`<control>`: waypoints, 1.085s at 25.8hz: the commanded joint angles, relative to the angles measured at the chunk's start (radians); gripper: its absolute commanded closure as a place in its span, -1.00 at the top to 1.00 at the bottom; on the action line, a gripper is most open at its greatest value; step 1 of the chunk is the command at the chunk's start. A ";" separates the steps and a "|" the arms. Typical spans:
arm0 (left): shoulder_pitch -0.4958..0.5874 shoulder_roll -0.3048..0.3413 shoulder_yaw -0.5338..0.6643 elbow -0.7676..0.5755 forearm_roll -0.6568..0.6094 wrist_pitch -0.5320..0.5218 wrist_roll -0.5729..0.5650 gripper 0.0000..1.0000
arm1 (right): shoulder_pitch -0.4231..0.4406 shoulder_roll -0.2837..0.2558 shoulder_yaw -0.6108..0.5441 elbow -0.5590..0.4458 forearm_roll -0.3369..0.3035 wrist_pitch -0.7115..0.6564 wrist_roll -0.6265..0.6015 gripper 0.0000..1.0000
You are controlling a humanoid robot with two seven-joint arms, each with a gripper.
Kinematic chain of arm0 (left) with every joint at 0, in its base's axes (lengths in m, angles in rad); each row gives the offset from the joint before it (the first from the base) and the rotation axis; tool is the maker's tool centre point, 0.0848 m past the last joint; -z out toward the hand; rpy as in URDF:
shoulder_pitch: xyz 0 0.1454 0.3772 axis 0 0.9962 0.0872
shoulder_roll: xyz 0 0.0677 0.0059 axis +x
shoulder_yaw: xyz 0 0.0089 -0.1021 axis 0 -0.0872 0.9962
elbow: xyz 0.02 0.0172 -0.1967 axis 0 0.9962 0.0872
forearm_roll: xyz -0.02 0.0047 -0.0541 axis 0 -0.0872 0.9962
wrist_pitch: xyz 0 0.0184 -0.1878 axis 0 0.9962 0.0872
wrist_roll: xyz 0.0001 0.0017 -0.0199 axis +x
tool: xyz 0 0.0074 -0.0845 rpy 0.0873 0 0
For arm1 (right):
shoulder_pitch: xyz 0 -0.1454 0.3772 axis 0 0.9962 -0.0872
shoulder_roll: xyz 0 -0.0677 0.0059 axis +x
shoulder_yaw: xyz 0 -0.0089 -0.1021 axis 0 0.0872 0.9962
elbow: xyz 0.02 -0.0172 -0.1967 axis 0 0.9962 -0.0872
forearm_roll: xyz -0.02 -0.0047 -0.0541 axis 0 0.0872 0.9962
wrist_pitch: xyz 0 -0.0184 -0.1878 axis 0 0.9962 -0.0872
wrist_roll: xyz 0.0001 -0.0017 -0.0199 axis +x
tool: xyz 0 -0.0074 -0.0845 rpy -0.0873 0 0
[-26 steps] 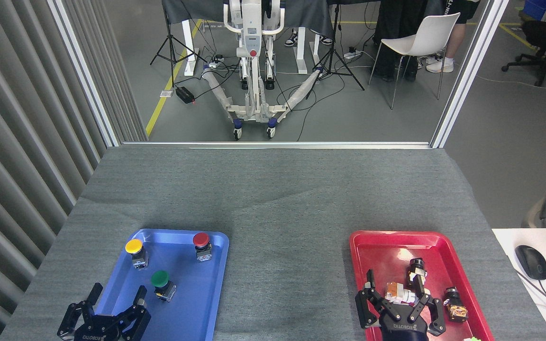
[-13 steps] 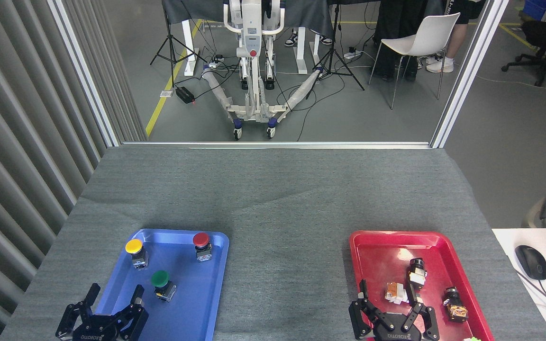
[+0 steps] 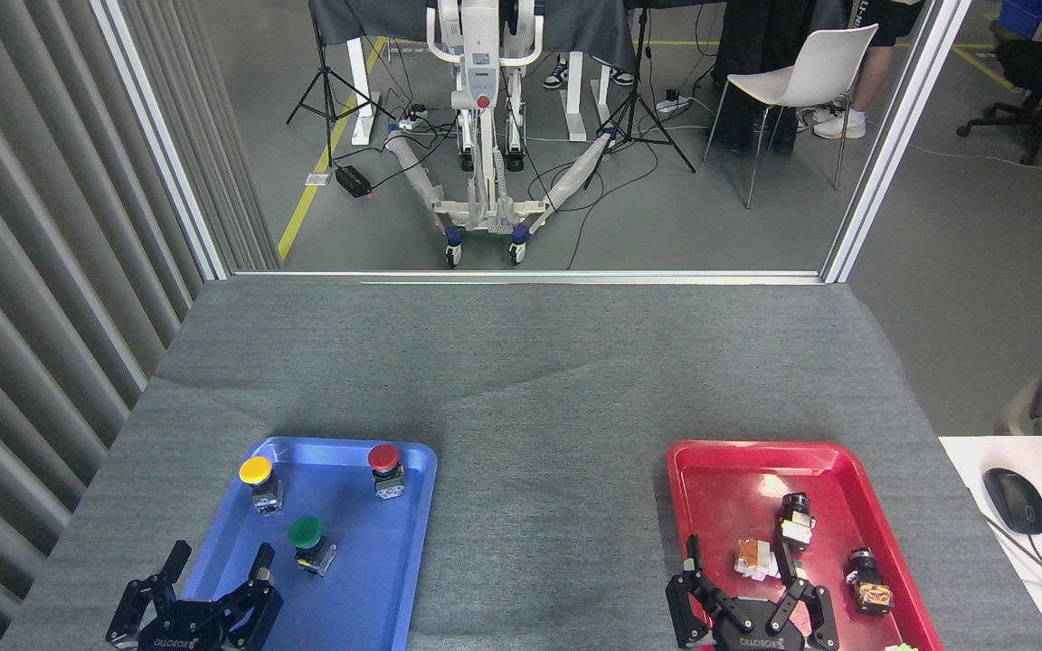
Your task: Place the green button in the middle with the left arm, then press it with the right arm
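Green button (image 3: pixel 306 533): it stands upright in the blue tray (image 3: pixel 394 579), in the near half, cap up. The yellow button (image 3: pixel 256 471) and the red button (image 3: pixel 383 458) sit farther back and well apart from it, so I judge there is room to come at it without bumping either.

Left gripper (image 3: pixel 213 588): my left gripper sits at the near left corner of the blue tray, just short of the green button and not touching it. Its fingers (image 3: pixel 263 565) are spread wide and hold nothing, which I read as ready for a reach onto the button.

Right gripper (image 3: pixel 743 597): it hangs low over the near edge of the red tray (image 3: pixel 711 470), fingers spread wide, empty. It is parked out of the way, I think, since its press comes only after the button is moved.

Red tray contents: a few small switch parts (image 3: pixel 795 520) lie there, loose; none is part of my job.

Middle (image 3: pixel 548 506): the grey cloth of the desk between the two trays is bare, so the drop spot is free.

Stage: nothing picked up yet. Next I would close the left fingers on the button's black body below the cap, to keep it upright.
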 commanded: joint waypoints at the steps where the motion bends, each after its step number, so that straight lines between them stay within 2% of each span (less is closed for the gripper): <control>1: 0.000 0.000 0.000 0.000 0.000 0.000 0.000 0.99 | -0.001 0.000 0.000 0.000 0.000 -0.001 -0.003 1.00; 25: 0.000 -0.004 0.000 0.000 0.000 0.001 0.000 0.99 | 0.000 0.000 0.002 0.003 0.006 0.003 0.000 1.00; 28: 0.000 -0.004 0.000 0.000 0.000 0.001 0.000 0.99 | 0.000 0.000 0.002 0.003 0.023 0.006 0.040 1.00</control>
